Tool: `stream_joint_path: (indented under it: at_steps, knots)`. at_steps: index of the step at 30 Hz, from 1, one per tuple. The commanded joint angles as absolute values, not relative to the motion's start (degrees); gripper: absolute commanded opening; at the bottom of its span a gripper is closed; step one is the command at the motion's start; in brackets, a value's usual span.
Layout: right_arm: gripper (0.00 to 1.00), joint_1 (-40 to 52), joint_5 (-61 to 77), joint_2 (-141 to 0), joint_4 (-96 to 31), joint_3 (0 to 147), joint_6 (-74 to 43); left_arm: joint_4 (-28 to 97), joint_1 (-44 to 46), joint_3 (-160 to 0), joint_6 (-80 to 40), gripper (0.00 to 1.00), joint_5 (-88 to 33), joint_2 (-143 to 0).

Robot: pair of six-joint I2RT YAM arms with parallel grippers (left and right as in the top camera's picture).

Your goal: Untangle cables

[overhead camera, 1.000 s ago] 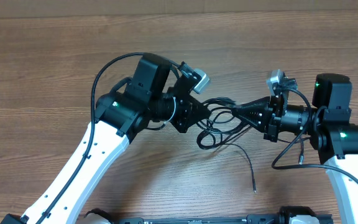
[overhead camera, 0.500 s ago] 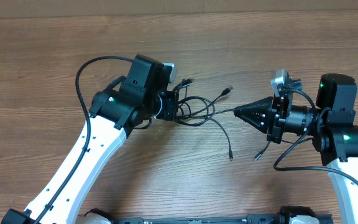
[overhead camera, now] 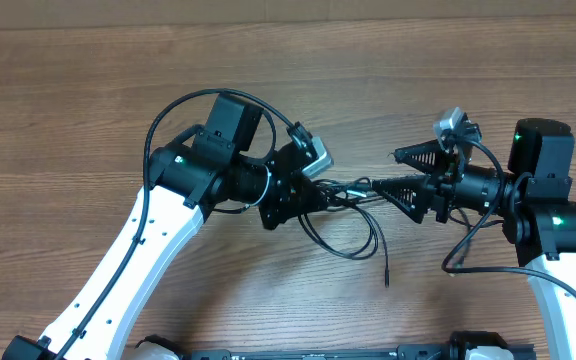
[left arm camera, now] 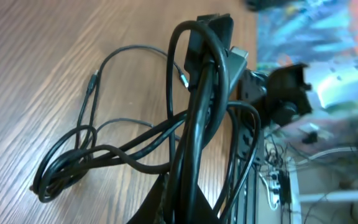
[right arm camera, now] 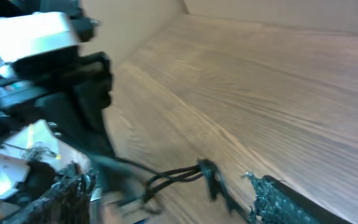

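- Overhead: the left fingers (overhead camera: 303, 196) sit just right of the frame's center, clenched on the bundle of thin black cables (overhead camera: 346, 190).
- The bundle stretches rightward from that grip toward the right fingers (overhead camera: 416, 156), which are spread wide apart, one above the strand and one along it. Whether the lower one touches the strand cannot be told.
- A loose loop sags from the bundle toward lower center, and one free end hangs alone in the air below it.
- Left wrist view: the left fingers (left arm camera: 221, 31) are at the bottom center with several cords rising from them toward upper center, held tight.
- The rest of the cables (left arm camera: 114, 152) trail to the lower left in a bunched loop above the tabletop (left arm camera: 36, 68), and one thin strand arcs up toward the upper left. The right arm (left arm camera: 284, 93) is a blur at upper right.
- Right wrist view: the right fingers (right arm camera: 272, 196) stand at the bottom corners, released, nothing pinched between them.
- A bent loop of cable hangs between them at lower center, just left of the right-hand one, its cords running left toward the blurred left arm (right arm camera: 73, 81) over the tabletop (right arm camera: 278, 93).
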State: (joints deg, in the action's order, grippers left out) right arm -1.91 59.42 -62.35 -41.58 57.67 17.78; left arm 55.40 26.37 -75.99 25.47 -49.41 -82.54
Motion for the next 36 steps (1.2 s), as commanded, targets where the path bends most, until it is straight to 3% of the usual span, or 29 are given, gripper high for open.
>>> stream_joint_path:
  at_steps: [1,6,12,22,36]
  knots:
    - [0.87,-2.31,56.60,-61.54,-41.85,58.89,17.78,56.47,26.30,-75.92,35.68,0.04,-57.69,-82.50]
    - [0.88,-2.31,56.69,-61.54,-43.20,58.89,17.80,56.45,26.28,-75.92,42.15,0.04,-62.17,-82.50]
    - [0.88,-2.26,62.70,-61.54,-44.07,58.89,17.82,53.87,26.28,-75.92,41.87,0.04,-60.60,-82.50]
    - [0.86,-2.24,63.13,-61.54,-49.08,58.89,18.44,38.76,26.28,-75.92,23.57,0.04,-60.38,-82.50]
    - [0.85,-2.20,68.71,-61.54,-49.84,58.89,21.45,37.26,26.28,-75.92,13.30,0.04,-50.50,-82.50]
